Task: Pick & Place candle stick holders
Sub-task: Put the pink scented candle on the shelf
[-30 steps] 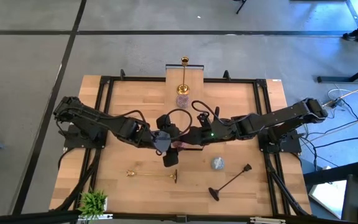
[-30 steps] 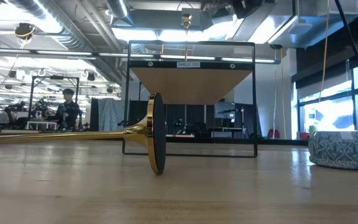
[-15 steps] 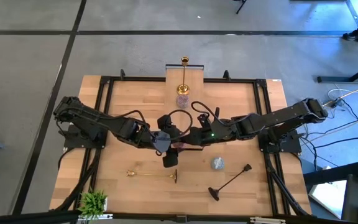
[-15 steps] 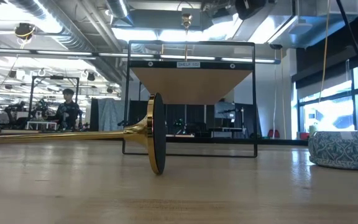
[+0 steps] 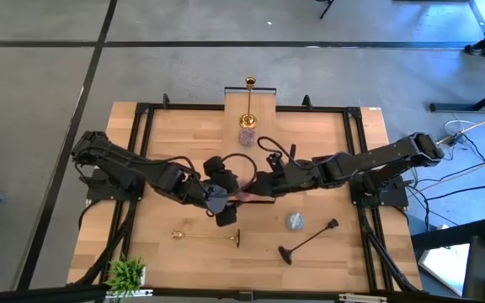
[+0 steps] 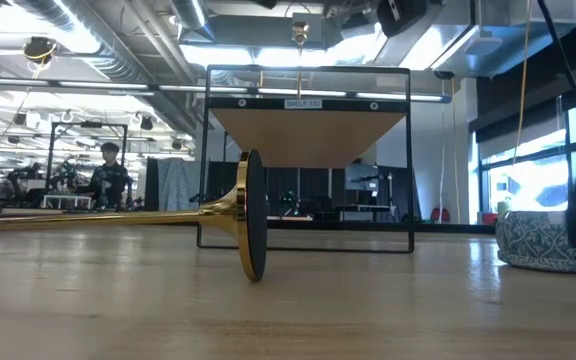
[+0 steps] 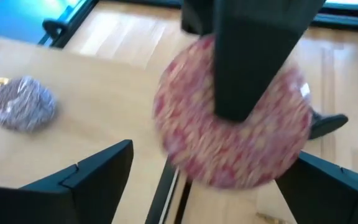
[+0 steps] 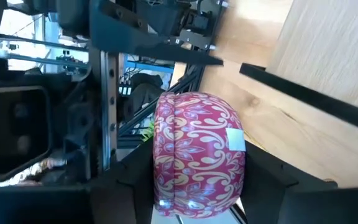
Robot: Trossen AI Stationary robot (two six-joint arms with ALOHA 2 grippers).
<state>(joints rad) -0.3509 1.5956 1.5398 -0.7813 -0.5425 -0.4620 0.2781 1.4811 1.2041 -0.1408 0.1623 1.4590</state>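
Cup (image 5: pixel 244 195) between both claws, mid-table (image 5: pixel 167 139).

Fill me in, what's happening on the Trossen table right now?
A handover in mid-table. The right gripper is closed on the pink patterned cup, while the left gripper stands open around it. One gold candle stick holder stands upright on the wooden shelf at the far edge, with a purplish cup at its foot. Lying on the table: another gold holder, the black holder and a blue cup.
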